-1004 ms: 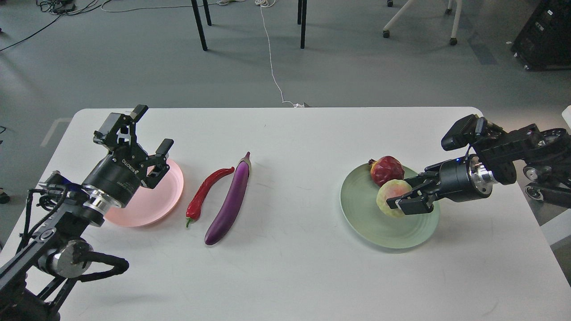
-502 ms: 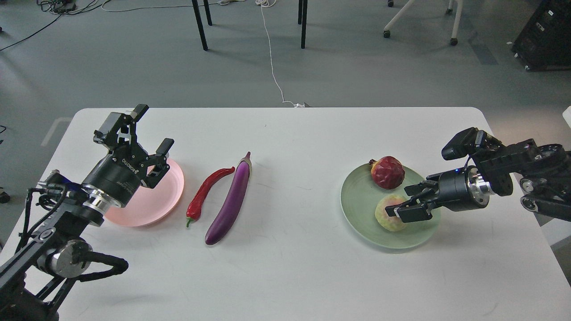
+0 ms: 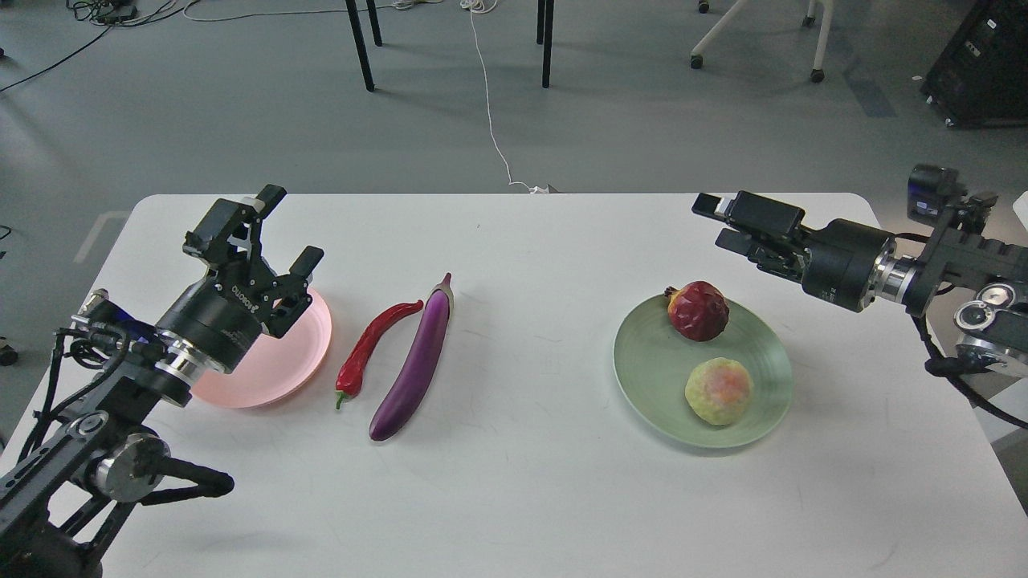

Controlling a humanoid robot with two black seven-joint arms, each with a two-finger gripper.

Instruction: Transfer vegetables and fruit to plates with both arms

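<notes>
The pomegranate [image 3: 699,311] and the round yellow-green fruit [image 3: 719,391] both lie on the sage-green plate [image 3: 646,361] at the right. The red chili [image 3: 373,345] and the purple eggplant [image 3: 414,361] lie side by side on the table, just right of the pink plate [image 3: 281,365]. The pink plate holds nothing that I can see, and my left arm hides part of it. My left gripper [image 3: 289,229] is open and empty above that plate's far edge. My right gripper [image 3: 717,221] is open and empty, raised behind the green plate, apart from both fruits.
The white table [image 3: 522,498] runs to its far edge near the top of the grippers. Beyond it on the grey floor are a white cable [image 3: 490,120], black table legs [image 3: 359,44], chair castors and a black case [image 3: 984,64].
My right gripper let go of the yellow-green fruit on the green plate, then rose and drew back to the upper right. My left gripper shifted slightly right.
</notes>
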